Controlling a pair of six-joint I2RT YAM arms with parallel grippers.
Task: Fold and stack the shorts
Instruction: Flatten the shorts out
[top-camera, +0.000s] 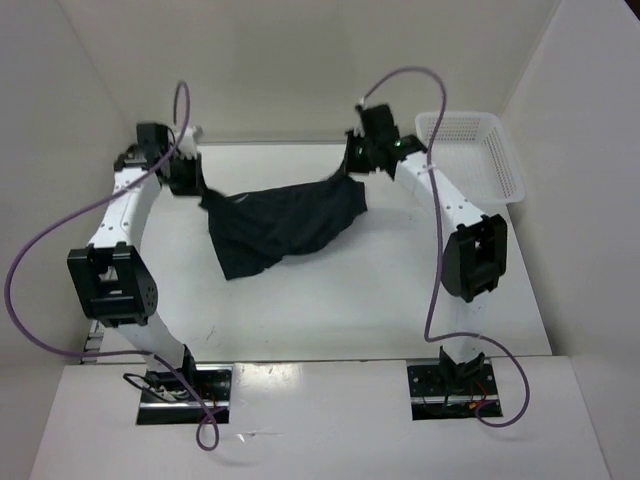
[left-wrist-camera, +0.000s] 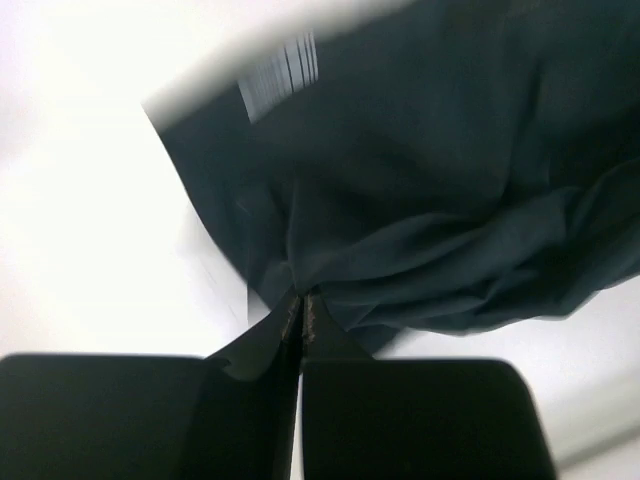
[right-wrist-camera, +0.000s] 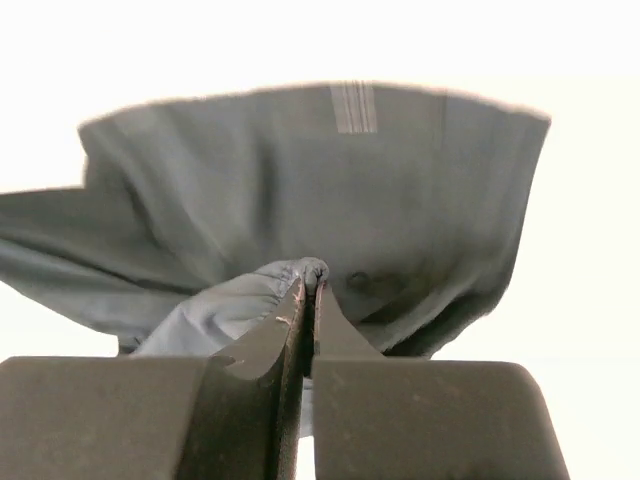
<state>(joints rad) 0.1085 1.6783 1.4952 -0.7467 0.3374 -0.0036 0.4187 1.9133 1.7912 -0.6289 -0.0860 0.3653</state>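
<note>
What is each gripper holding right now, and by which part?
Both hold the shorts: left gripper pinches a fold at their left end, right gripper a bunched fold at their right end.

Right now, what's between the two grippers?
The shorts span the gap, one end pinched in the left gripper, the other in the right gripper. Nothing else; top view shows it.

The white counter (top-camera: 400, 300) lies bare across its near half, in front of the cloth, leaving open room for a gripper there. The dark navy soft fabric shorts (top-camera: 290, 225) hang as a barrier across the far middle, stretched between the left gripper (left-wrist-camera: 302, 310) and the right gripper (right-wrist-camera: 311, 285), whose jaws pinch them. A white plastic mesh basket (top-camera: 480, 150) takes up the far right corner. Pale walls (top-camera: 60, 120) hem in both sides and the back.
</note>
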